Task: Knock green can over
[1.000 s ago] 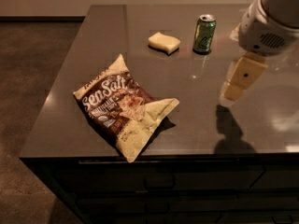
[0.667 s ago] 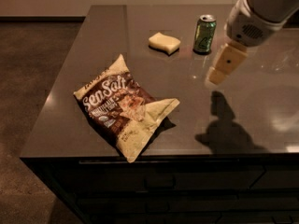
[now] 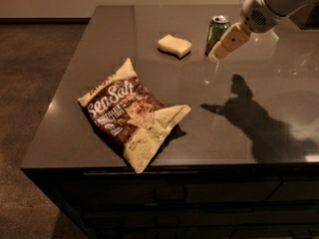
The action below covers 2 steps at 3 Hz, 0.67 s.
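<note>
The green can point(image 3: 217, 34) stands upright near the back of the dark counter point(image 3: 259, 133), with a silver top. My gripper point(image 3: 219, 51) reaches in from the upper right on a white arm point(image 3: 279, 4). Its tan tip hangs just right of the can's lower part in view; its height against the can and any contact are unclear.
A pale yellow sponge block point(image 3: 175, 46) lies left of the can. A brown and cream chip bag point(image 3: 133, 114) lies near the counter's front left. The counter's front edge drops to dark drawers point(image 3: 169, 203). The arm's shadow falls on the right side of the counter.
My gripper has moved left and toward the back, from right of the can at mid-counter to where it overlaps the can in view. The can, sponge and bag have not moved.
</note>
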Each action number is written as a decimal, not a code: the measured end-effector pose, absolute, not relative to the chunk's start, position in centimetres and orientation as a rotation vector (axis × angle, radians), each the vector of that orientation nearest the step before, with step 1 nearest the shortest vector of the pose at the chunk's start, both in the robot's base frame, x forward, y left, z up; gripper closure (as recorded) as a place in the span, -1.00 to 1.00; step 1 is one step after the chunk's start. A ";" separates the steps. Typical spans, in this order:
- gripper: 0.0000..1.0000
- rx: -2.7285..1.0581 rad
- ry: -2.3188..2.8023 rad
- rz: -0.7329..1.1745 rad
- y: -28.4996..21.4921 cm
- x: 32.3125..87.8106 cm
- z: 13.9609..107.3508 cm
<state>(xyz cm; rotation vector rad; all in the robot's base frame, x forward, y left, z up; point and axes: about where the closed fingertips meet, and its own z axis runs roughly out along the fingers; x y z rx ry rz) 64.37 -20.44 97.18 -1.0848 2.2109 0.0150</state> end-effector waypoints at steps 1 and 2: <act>-1.00 -0.866 2.169 0.063 -22.0 70.3 96.9; -1.00 -0.755 2.156 0.076 -23.0 73.5 96.5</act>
